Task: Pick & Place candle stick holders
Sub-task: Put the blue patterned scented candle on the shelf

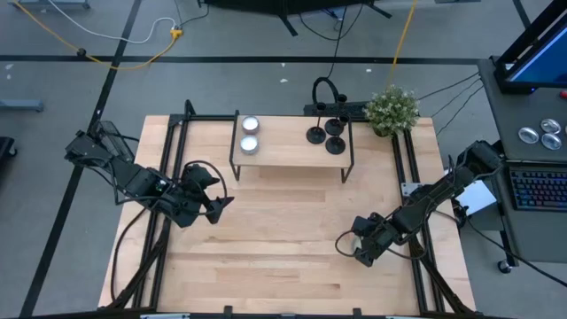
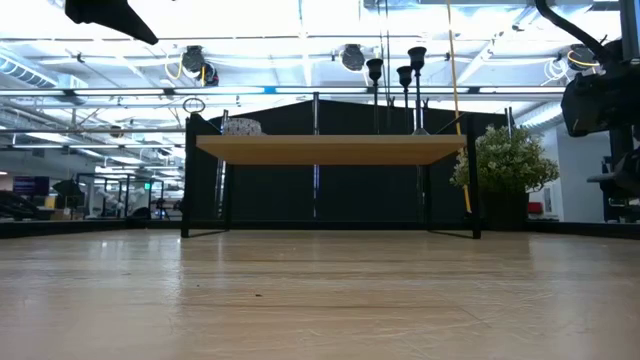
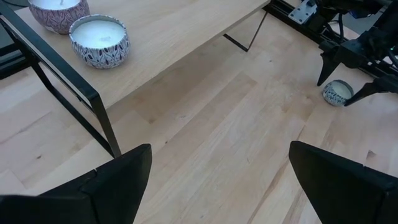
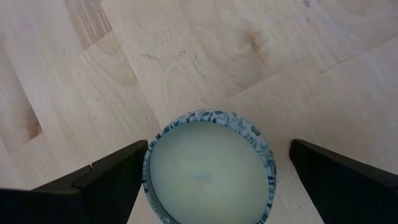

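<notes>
At the 12 o'clock side of the table (image 1: 292, 266), seeing a little wooden shelf (image 1: 288, 155) standing on thin black legs. Seeing all three candle stick holders (image 1: 316, 135) standing up straight on that shelf, bunched close together toward its 3 o'clock end. From table height, seeing their thin stems poking up above the shelf top (image 2: 404, 75).

Toward the shelf's 9 o'clock end, spotting two round candles (image 1: 250, 134) sitting side by side in patterned tins, well apart from the holders. Just past the shelf at about 1 o'clock, spotting a small green plant (image 1: 392, 108).

Down at about 5 o'clock on the table, finding the right tool (image 1: 361, 251) hanging low, well apart from the shelf. Holding its two dark fingers (image 4: 118, 177) wide apart, gripping nothing. Looking through its own camera at a third candle (image 4: 208, 168) in a blue and white tin, sitting on the table right between those fingers. Cannot tell if either finger is touching the tin.

Over at about 9 o'clock, finding the left tool (image 1: 217, 202) waiting above the bare wood, pointing toward the middle of the table. Keeping its fingers (image 3: 112, 183) spread wide too, holding nothing. Looking across from there, seeing the right tool far off with the small tin under it.
</notes>
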